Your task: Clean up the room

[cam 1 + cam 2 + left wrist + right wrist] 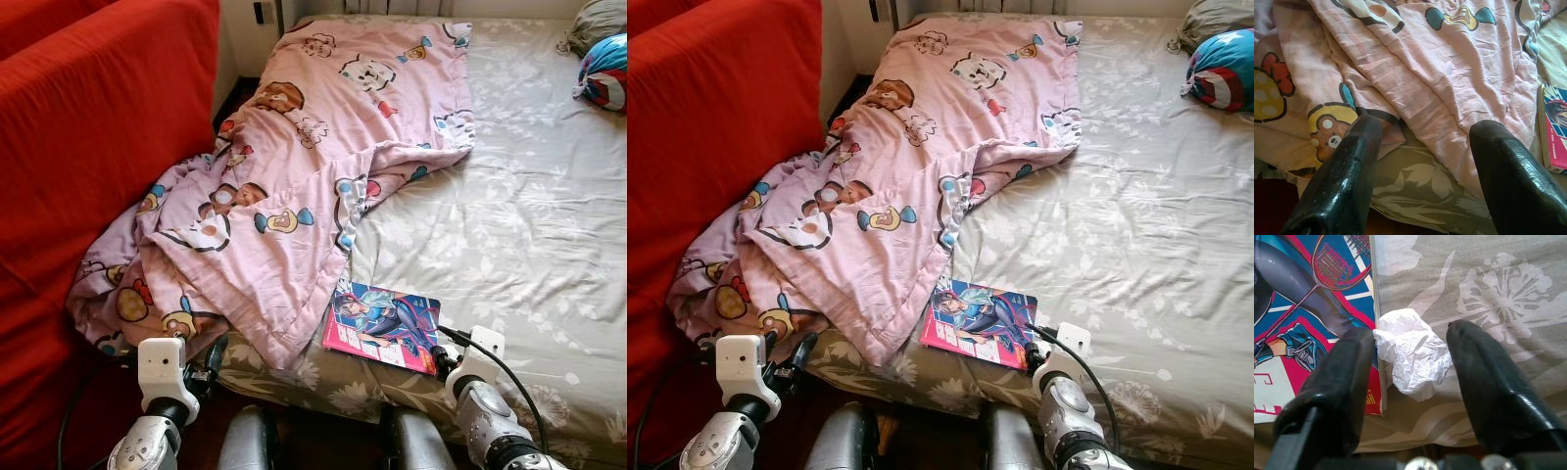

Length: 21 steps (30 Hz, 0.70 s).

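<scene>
Home bedroom, bed [549, 245], pink blanket [294, 176]

pink cartoon-print blanket [294, 196] on the grey-green floral sheet [509, 225], red sofa [88, 137] beside it, pink-and-blue comic book [382, 326], white crumpled paper [1413, 352]

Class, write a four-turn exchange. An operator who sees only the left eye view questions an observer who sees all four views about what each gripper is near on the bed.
Operator: My right gripper sits by the corner of the comic book. Is anything in front of it?
Observer: Yes. The right wrist view shows a crumpled white tissue on the floral sheet. It lies against the book's edge, between that gripper's open fingers.
Operator: And the left gripper?
Observer: The left wrist view shows it open. It points at the hem of the pink blanket, where the blanket lies over the sheet near the bed's edge.
</scene>
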### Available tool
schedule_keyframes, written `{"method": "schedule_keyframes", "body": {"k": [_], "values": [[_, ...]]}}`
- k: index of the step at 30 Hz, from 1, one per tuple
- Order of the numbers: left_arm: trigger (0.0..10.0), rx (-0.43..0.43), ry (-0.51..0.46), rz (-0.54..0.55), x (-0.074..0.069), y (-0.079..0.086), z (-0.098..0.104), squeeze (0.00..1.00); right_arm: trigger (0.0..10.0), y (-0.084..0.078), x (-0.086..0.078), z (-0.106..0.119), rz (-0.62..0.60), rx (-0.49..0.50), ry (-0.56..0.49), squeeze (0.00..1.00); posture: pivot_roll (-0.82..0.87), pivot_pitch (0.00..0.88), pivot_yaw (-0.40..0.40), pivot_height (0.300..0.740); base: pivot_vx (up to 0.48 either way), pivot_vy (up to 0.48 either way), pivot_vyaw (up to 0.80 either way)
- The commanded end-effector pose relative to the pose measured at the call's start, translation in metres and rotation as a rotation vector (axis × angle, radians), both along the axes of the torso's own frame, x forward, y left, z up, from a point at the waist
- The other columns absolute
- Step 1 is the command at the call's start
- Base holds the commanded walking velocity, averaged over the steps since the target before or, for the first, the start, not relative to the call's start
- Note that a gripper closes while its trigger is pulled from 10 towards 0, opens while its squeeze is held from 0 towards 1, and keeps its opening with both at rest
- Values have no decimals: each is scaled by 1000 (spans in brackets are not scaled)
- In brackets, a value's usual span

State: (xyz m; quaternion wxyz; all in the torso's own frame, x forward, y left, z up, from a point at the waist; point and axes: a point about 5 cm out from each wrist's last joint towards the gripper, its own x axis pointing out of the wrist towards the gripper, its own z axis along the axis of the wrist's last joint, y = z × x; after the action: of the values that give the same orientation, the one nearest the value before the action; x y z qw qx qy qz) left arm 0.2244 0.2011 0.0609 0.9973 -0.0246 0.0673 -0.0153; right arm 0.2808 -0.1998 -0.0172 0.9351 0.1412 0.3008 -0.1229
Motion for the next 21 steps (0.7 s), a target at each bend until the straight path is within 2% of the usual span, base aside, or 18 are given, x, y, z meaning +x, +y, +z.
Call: {"method": "schedule_keyframes", "body": {"k": [1,21], "values": [[10000,14,18,-3,-2,2,-1,0,0,1,-4,-4,-3,9,25,0,68,204,74,619,0,0,0],[10000,6,26,-20,9,-2,-4,0,0,-1,-1,-1,7,-18,29,0,56,171,70,619,0,0,0]]}}
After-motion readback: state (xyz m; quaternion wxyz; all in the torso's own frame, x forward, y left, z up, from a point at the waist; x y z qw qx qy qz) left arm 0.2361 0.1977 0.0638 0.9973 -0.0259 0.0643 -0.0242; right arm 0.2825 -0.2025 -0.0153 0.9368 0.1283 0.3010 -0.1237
